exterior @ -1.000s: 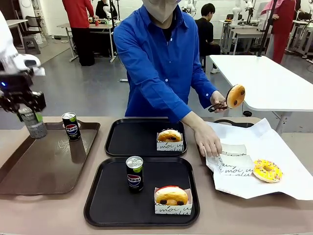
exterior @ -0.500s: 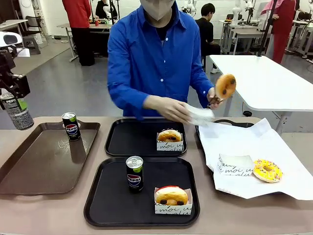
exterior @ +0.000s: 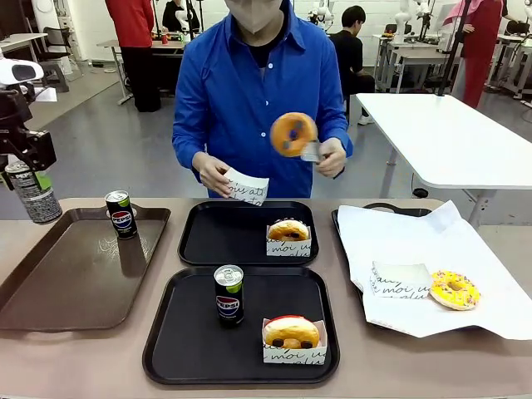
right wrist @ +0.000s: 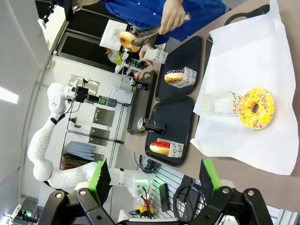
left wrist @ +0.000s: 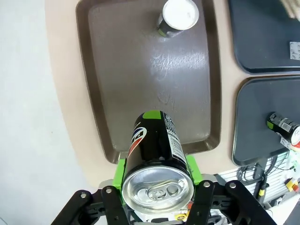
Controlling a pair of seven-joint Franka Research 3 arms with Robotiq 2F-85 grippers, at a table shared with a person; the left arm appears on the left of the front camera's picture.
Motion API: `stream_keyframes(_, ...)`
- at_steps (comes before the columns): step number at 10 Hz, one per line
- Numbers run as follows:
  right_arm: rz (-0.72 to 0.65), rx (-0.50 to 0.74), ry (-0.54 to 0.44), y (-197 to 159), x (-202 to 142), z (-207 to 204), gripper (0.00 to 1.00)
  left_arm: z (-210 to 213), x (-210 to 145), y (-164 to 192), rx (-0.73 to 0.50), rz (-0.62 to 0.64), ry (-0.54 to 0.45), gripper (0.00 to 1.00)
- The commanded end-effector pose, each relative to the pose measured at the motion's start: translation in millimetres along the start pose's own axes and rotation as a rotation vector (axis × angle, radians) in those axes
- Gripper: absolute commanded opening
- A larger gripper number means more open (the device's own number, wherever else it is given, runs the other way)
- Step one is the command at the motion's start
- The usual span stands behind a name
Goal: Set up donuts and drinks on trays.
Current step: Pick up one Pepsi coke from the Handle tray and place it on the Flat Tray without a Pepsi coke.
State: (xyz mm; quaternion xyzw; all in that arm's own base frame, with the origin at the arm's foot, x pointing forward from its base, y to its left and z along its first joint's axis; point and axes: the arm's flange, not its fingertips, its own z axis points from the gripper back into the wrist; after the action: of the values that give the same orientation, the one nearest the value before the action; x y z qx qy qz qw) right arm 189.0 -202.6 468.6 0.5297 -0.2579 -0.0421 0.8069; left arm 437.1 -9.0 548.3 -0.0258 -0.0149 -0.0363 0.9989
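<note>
Front view. At far left, up off the table: left gripper [exterior: 27,166], jaws part closed and clamped on a slim can [exterior: 33,198] with grey print, upright, hanging above the outer edge of the glossy brown tray [exterior: 66,283]. On that tray's far end, one upright Pepsi can [exterior: 121,214]. In the middle, two black trays, one behind the other. On the far black tray [exterior: 220,237], a boxed donut [exterior: 288,236] at its right side. On the near black tray [exterior: 187,332], a second Pepsi can [exterior: 229,293], and near it at the right front corner a red-glazed boxed donut [exterior: 291,337]. Beyond the table, a person in a blue shirt, with tongs [exterior: 312,151] in one hand gripping a golden-brown donut [exterior: 293,134] in mid-air and a paper box [exterior: 247,187] in the other hand. At right, white paper [exterior: 416,241] with a yellow donut [exterior: 454,289] just beside a flat paper box [exterior: 401,280].

Left wrist view. Green pads pressed to both sides of the slim can [left wrist: 157,154], silver top toward the camera, black body with a green band; brown tray [left wrist: 140,93] well below it, Pepsi can [left wrist: 178,16] at its far end.

Right wrist view. Right gripper [right wrist: 155,174] spread wide, nothing between the fingers, high above the table, the white paper and yellow donut [right wrist: 256,108] well beyond it.
</note>
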Motion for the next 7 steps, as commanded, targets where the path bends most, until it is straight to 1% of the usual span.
stream_keyframes(1, 0.016, 0.029, -0.018, -0.2, 2.3, -0.8, 1.0, 8.9, -5.3, -32.3, -0.012, -0.109, -0.103, 0.58)
stream_keyframes(2, 0.016, 0.029, -0.018, -0.2, 2.3, -0.8, 1.0, 11.2, -4.2, -55.9, -0.018, -0.146, -0.111, 0.58)
stream_keyframes(4, 0.016, 0.029, -0.018, -0.2, 2.3, -0.8, 1.0, 2.3, 0.9, -97.3, 0.001, -0.218, -0.108, 0.58)
stream_keyframes(7, 0.016, 0.029, -0.018, -0.2, 2.3, -0.8, 1.0, -32.2, 18.7, -154.0, -0.057, -0.337, -0.081, 0.58)
